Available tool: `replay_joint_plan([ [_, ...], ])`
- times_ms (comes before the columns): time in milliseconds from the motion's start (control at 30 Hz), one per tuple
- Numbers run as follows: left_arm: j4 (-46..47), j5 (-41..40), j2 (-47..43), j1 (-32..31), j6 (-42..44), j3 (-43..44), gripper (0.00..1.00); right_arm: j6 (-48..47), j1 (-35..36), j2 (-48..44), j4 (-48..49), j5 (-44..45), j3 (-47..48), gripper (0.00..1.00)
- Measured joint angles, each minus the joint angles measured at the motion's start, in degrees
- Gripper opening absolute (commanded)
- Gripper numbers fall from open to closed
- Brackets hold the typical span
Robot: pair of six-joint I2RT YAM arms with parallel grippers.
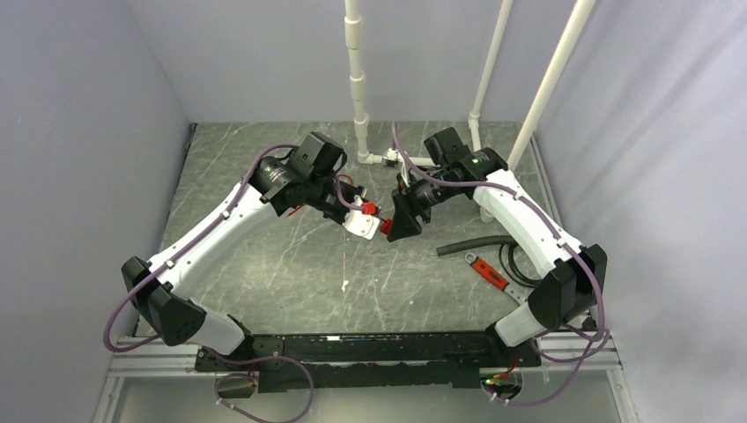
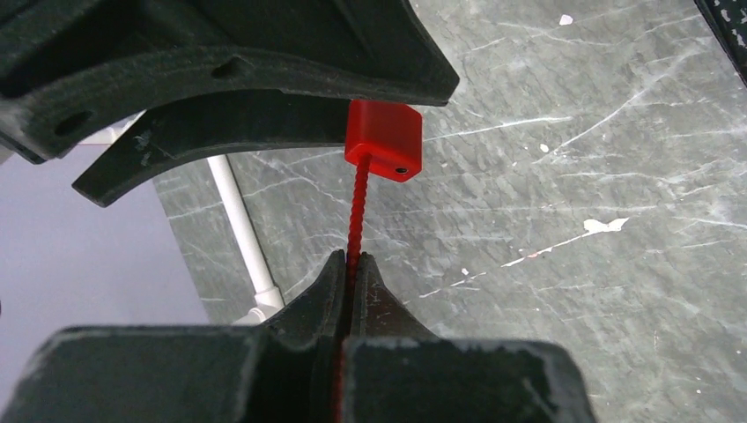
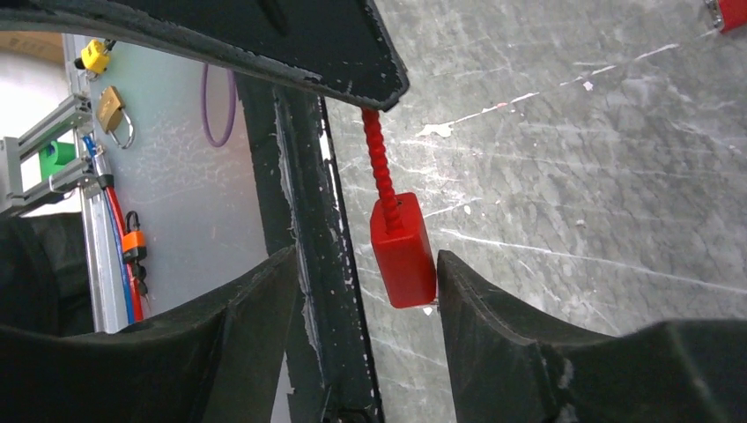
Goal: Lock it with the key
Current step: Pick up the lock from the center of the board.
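Note:
A red lock block (image 2: 385, 139) on a red ribbed stem (image 2: 358, 211) is held in the air between both arms. My left gripper (image 2: 352, 264) is shut on the stem, with the block sticking out beyond its tips. In the right wrist view the block (image 3: 403, 251) hangs from the stem (image 3: 379, 163) between my right gripper's (image 3: 366, 260) open jaws, touching the inner face of the right finger (image 3: 493, 326). From above, the left gripper (image 1: 366, 211) and the right gripper (image 1: 401, 220) meet mid-table. I cannot make out a key.
A white flat piece (image 1: 361, 224) is fixed on top of the left gripper. A red-handled tool (image 1: 487, 270), a black hose (image 1: 476, 244) and coiled cable (image 1: 520, 264) lie right of centre. White pipes (image 1: 357, 79) stand at the back. Padlocks (image 3: 113, 107) hang on a board.

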Motion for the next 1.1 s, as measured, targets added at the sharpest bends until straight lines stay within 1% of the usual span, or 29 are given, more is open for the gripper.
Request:
replay_joint_plan([
  [67,0.4,0.1,0.0,0.0,0.0,0.0,0.00,-0.1,0.3,0.1,0.2,-0.5,0.0,0.52],
  [233,0.5,0.5,0.0,0.0,-0.1,0.0,0.00,-1.4,0.4,1.1,0.1,-1.3,0.0,0.42],
  [467,0.8,0.6,0.0,0.0,0.0,0.0,0.00,-3.4,0.6,2.3,-0.4,-1.5,0.0,0.46],
  [633,0.9,1.0,0.0,0.0,-0.1,0.0,0.00,-3.6,0.6,2.3,-0.3,-2.4,0.0,0.39],
  [900,1.0,1.5,0.0,0.0,-0.6,0.0,0.00,-3.7,0.6,2.3,0.0,-3.4,0.0,0.39],
  [1033,1.2,1.5,0.0,0.0,-0.6,0.0,0.00,-3.7,0.7,2.3,0.0,-3.8,0.0,0.33],
  [1100,1.2,1.5,0.0,0.0,-0.7,0.0,0.00,-3.8,0.7,2.3,0.0,-3.9,0.0,0.26],
])
